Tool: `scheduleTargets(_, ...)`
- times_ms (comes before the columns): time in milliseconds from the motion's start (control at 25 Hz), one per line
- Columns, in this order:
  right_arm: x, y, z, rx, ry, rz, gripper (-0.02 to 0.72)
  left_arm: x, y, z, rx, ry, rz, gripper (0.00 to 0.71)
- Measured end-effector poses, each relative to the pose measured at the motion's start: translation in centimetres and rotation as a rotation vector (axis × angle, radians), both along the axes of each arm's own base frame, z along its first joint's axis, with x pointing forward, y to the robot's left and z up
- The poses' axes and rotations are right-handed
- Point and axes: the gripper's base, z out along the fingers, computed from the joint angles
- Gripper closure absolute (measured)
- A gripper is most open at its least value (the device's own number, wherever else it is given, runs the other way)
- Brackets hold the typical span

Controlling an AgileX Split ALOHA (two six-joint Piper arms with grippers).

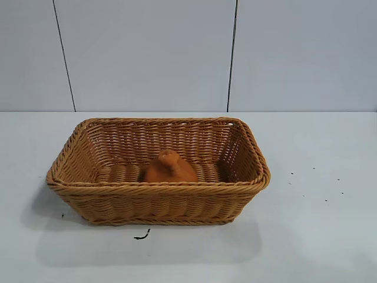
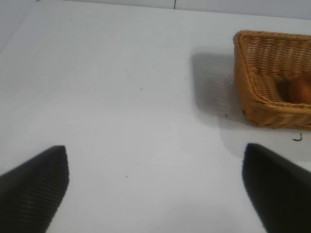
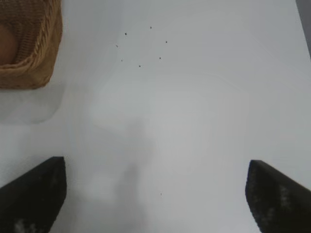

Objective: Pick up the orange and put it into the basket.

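exterior view: orange sits in the basket, both hands spread wide

exterior view shows the basket [image 1: 158, 203] standing on the white worktop [image 1: 318, 236], its long side toward the camera. the orange [image 1: 169, 168] lies inside on the basket's floor, near the front wall and about midway along it, with its stem nub pointing up. only its upper part shows above the braided rim. neither arm appears in this view. a small dark curled scrap [image 1: 142, 236] lies on the worktop just in front of the basket, and a scatter of tiny dark specks [image 1: 315, 186] dots the surface off to the basket's right. behind the worktop stands a pale panelled wall [image 1: 147, 53] with thin dark seams.

left wrist view shows the left hand [image 2: 155, 187] low over bare worktop, its two dark fingers [image 2: 36, 187] spread far apart with nothing between them. the basket is well apart from it, at the edge of the frame, and a blurred orange patch inside is probably the fruit, though the view is too soft to be sure.

right wrist view shows the right hand [image 3: 155, 194] likewise over bare worktop, its fingers [image 3: 34, 194] spread wide and holding nothing. a corner of the basket shows at the frame's edge, well away from the fingers, with the specks lying on the worktop beside it.
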Motion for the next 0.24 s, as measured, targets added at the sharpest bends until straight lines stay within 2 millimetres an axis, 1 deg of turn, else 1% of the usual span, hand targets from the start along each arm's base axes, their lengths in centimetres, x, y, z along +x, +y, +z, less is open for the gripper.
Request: scheduleTargets(240, -0.21, -0.01, -0.01, 0.000, -0.012, 0.000, 0.009, 0.00, 0.00, 0.00, 0.000, 0.000, 0.000, 0.014)
